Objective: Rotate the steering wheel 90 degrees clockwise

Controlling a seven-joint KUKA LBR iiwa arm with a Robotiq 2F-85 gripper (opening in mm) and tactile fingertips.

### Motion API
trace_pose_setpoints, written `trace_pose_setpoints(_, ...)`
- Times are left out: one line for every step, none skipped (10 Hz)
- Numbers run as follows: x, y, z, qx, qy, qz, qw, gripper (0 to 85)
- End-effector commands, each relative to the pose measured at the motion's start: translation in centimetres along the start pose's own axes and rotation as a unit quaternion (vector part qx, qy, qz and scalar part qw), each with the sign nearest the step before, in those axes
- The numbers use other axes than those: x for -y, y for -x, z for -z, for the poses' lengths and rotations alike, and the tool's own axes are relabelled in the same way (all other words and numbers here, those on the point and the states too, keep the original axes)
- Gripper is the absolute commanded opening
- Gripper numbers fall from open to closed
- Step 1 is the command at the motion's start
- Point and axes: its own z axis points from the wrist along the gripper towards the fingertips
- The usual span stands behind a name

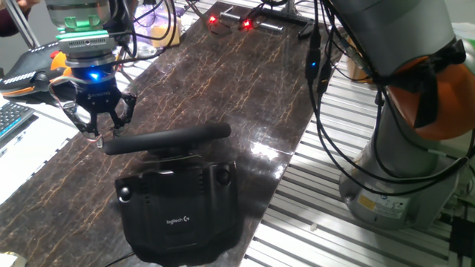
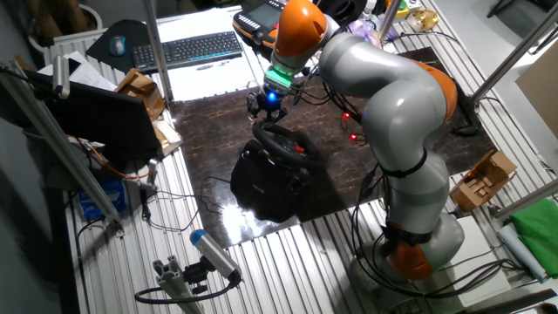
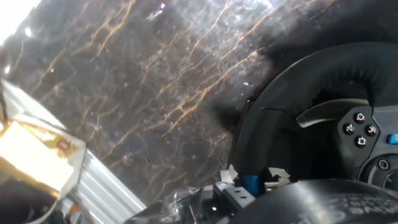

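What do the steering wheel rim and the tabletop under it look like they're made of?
The steering wheel rim looks like matte black rubber or leather-like wrap: in the hand view it shows a soft, dull, finely grained surface. The tabletop looks like polished dark marble or a marble-look laminate: brown-gold veins and glossy reflections; which one, I can't tell.

Glossy marble-look table, matt steering wheel

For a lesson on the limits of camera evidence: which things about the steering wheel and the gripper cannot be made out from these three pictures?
- Steering wheel: edge-on in one fixed view, so its turn angle is unreadable; no blue stripe shows.
- Same wheel, hand view: cut off by the right edge.
- Gripper: fingers nearly closed at the rim's end; contact unclear.
- Gripper in the other fixed view: too small to judge.
- Base: bottom cut off.
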Motion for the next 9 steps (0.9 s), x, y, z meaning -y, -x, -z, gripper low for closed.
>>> trace_pose_setpoints(0.0, 0.2, -0.1, 0.002, 0.0, -0.007, 1.0, 28.7)
trace_pose_setpoints(0.1, 0.5, -0.2, 0.005, -0.002, -0.011, 1.0, 28.7)
trace_pose_setpoints(0.1, 0.7, -0.2, 0.009, -0.003, -0.017, 1.0, 28.7)
trace_pose_setpoints(0.2, 1.0, -0.1, 0.014, -0.006, -0.025, 1.0, 28.7)
trace_pose_setpoints(0.2, 1.2, -0.1, 0.019, -0.005, -0.033, 0.999, 29.0)
trace_pose_setpoints(0.3, 1.3, -0.1, 0.023, -0.004, -0.037, 0.999, 29.0)
trace_pose_setpoints(0.3, 1.1, 0.0, 0.024, -0.002, -0.041, 0.999, 29.3)
trace_pose_setpoints(0.2, 0.7, 0.1, 0.022, 0.001, -0.047, 0.999, 31.7)
trace_pose_setpoints(0.1, 0.4, 0.1, 0.022, 0.001, -0.048, 0.999, 37.3)
